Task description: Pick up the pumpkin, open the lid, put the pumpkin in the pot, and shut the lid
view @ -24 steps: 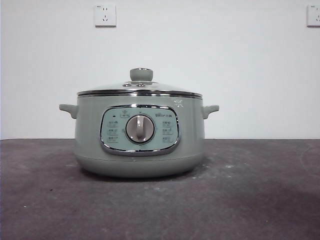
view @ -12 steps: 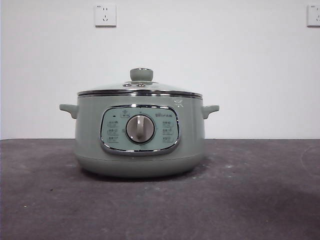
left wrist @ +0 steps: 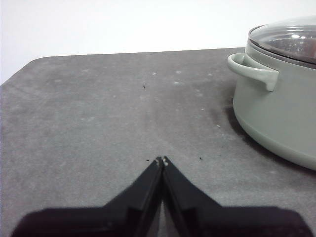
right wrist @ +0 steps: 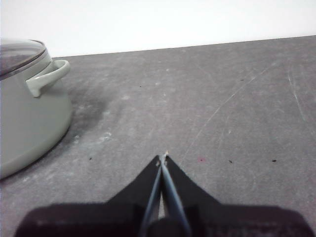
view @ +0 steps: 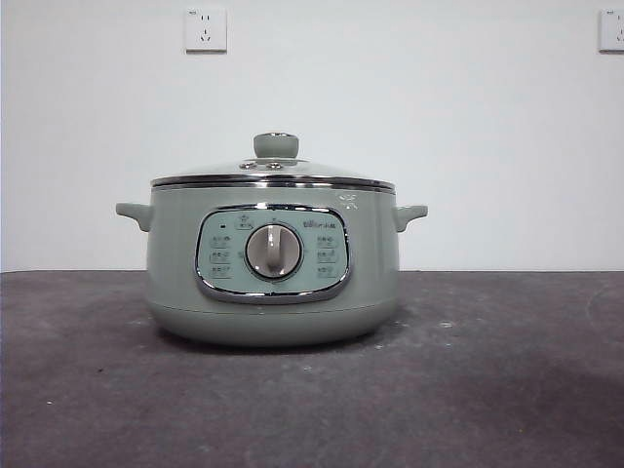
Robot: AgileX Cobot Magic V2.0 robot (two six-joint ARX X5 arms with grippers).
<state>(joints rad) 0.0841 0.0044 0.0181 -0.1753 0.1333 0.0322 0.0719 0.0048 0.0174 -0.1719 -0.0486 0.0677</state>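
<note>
Flanking the lidded pot (view: 272,263), both end effectors (left wrist: 162,160) (right wrist: 162,157) rest closed, empty.

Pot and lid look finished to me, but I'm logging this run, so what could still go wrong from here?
The pumpkin shows in no view, so whether it is inside is unconfirmed. The lid sits on the pot, and looks level and evenly seated. Both grippers, left and right, are shut, holding nothing.

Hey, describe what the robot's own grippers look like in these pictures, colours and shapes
Only the wrist views show them. The left gripper has two matte black jaws, wedge-shaped, broad at the base and tapering to thin pale-flecked tips. The right gripper looks the same, with a pale grey strip along one jaw's inner face. No cables, markings or arm links show.
</note>
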